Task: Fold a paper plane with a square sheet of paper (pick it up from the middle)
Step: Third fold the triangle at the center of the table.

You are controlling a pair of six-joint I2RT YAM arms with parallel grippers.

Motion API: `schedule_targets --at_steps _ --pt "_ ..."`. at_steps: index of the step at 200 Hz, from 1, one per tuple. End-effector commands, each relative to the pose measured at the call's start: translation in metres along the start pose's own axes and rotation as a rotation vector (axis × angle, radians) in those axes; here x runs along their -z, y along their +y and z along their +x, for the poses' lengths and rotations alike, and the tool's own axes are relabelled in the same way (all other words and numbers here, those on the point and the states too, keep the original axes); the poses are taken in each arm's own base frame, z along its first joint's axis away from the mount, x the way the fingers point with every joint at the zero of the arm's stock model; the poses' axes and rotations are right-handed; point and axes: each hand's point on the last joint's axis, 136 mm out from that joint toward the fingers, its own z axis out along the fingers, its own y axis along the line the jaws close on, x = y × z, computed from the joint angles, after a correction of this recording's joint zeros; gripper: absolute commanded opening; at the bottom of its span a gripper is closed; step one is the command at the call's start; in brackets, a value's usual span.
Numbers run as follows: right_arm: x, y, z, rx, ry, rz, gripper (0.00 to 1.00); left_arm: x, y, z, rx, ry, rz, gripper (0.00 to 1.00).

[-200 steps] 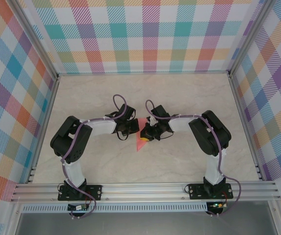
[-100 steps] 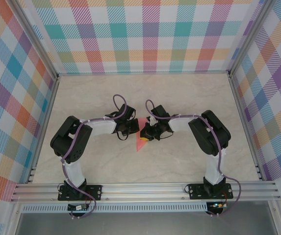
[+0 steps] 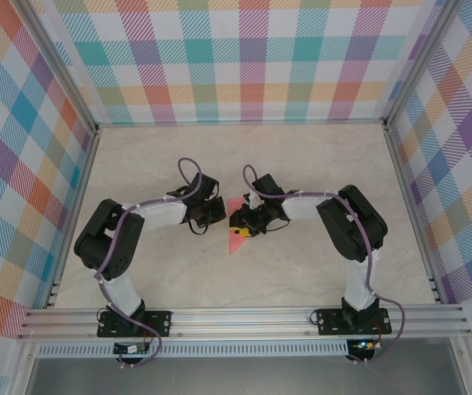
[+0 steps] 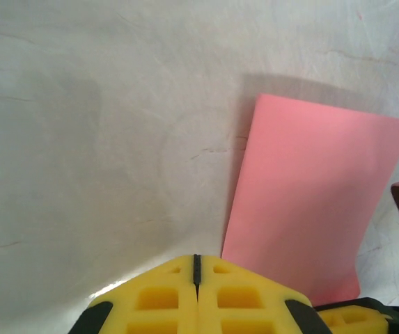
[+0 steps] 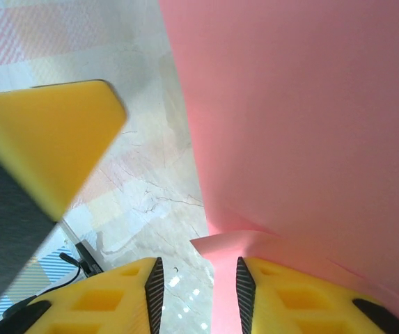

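The left arm has swung out to its own left since a second ago, drawing its gripper off the sheet, and the right fingers have parted. The pink paper (image 3: pixel 236 237) sits mid-table (image 3: pixel 301 271) between both grippers, its pointed tip toward the arm bases. Just beside its edge, the left gripper (image 4: pixel 196 268) has its yellow fingers pressed together on nothing. The right gripper (image 5: pixel 199 278) shows a narrow gap with a curled paper edge inside, seemingly not pinched.

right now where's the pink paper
In the top view the pink paper is mid-table, partly hidden by the right claw, just right of the left claw.
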Motion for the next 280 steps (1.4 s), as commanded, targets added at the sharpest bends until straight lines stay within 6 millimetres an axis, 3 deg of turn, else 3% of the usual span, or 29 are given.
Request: schedule_targets --at_steps 1,51,75,112,147,212,265,280 --pt "-0.012 -0.034 0.004 -0.049 0.008 0.103 0.34 0.013 0.005 0.0 0.026 -0.007 -0.003 0.0" --pt "-0.011 -0.041 0.005 -0.051 0.005 0.136 0.12 0.017 -0.014 0.018 0.013 0.057 0.146 0.0" --pt "-0.009 -0.045 0.006 -0.045 0.004 0.154 0.06 0.018 -0.021 0.029 0.001 0.095 0.21 0.0" --pt "-0.009 -0.04 0.006 -0.021 0.007 0.134 0.04 0.014 -0.019 0.044 -0.017 0.135 0.223 0.0" --pt "-0.01 -0.038 0.005 -0.017 0.009 0.126 0.03 0.009 -0.022 0.047 -0.031 0.152 0.239 0.1" --pt "-0.01 -0.037 0.006 -0.014 0.01 0.121 0.01 -0.003 -0.024 0.049 -0.047 0.185 0.248 0.16" --pt "-0.01 -0.037 0.006 -0.016 0.012 0.123 0.01 -0.004 -0.028 0.048 -0.05 0.187 0.264 0.15" --pt "-0.01 -0.038 0.006 -0.019 0.013 0.125 0.0 -0.005 -0.027 0.049 -0.05 0.191 0.253 0.1"
